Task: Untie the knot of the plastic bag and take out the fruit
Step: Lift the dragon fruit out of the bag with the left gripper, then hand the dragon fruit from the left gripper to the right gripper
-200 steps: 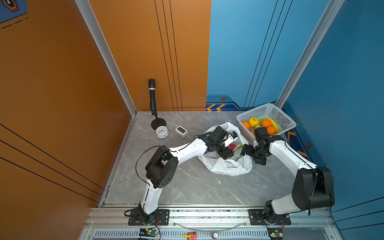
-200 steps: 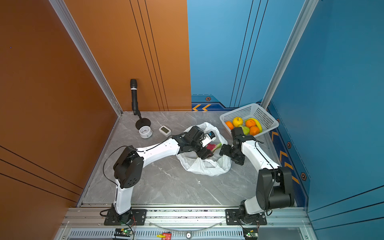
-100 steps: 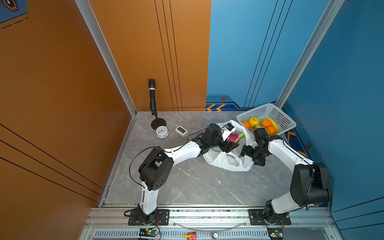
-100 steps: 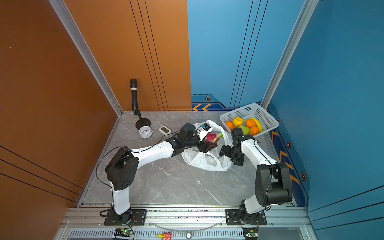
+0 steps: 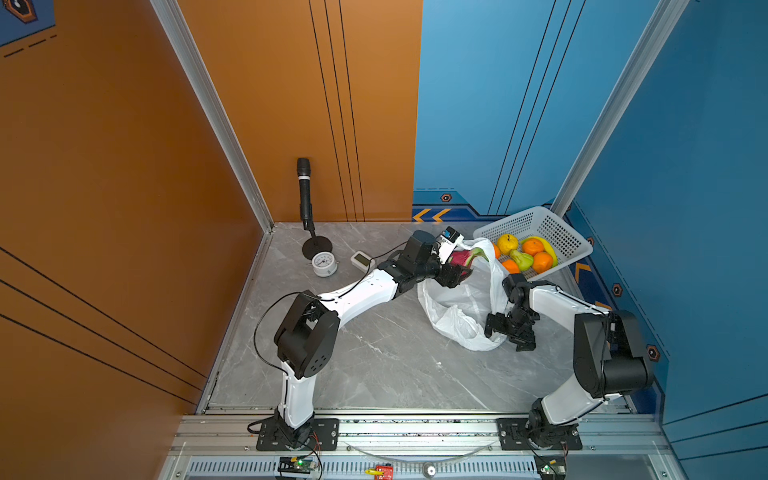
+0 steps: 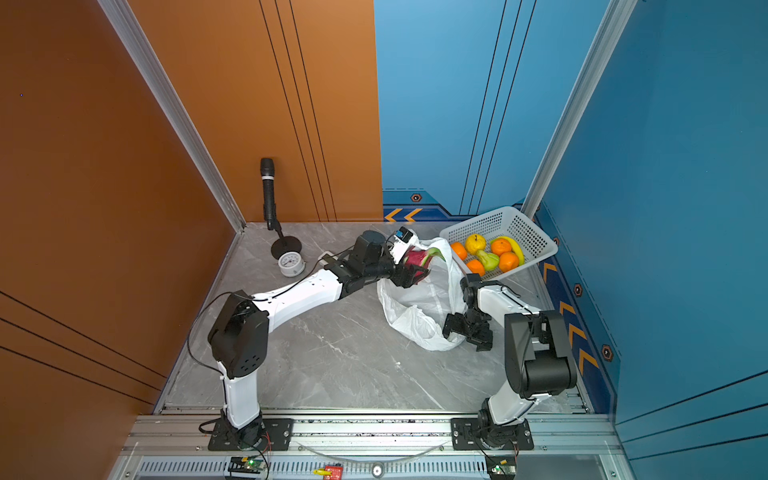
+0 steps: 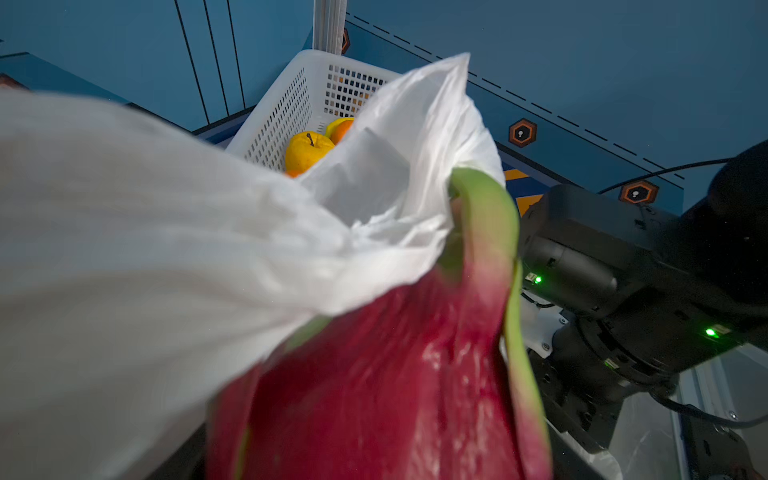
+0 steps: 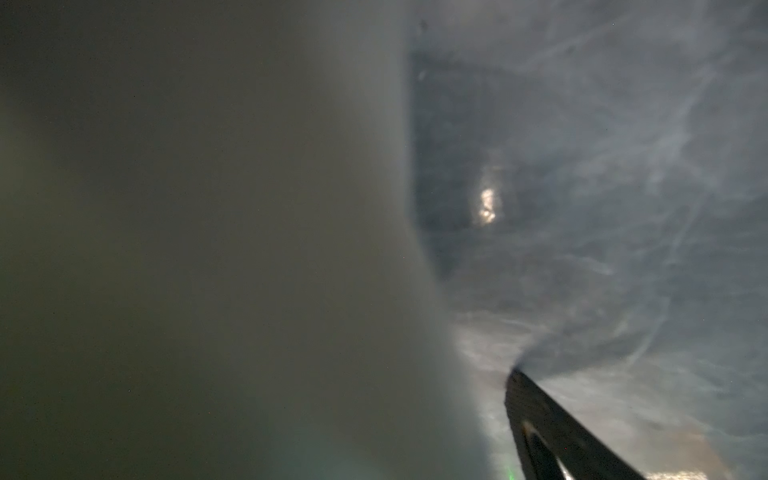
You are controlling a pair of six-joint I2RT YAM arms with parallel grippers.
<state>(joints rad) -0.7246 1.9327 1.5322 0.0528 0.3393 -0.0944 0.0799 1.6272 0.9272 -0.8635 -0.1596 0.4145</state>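
Left tool (image 5: 459, 269) clamped on dragon fruit (image 5: 462, 257), green tip toward basket (image 5: 536, 219), right tool (image 5: 508, 332) spread, touching bag (image 5: 453, 307)

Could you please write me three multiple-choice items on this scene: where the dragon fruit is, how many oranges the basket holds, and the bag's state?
1. Where is the dragon fruit?
A. held by the left gripper at the plastic bag's mouth
B. buried at its bottom
C. lying under it

2. How many oranges lie in the basket?
A. one
B. two
C. four

3. The plastic bag is:
A. knotted shut
B. open at its mouth
C. folded flat

Answers:
1 A: the jaws clasp the fruit at the bag's rim.
2 C: both top views show four.
3 B: the mouth gapes, with no knot seen.
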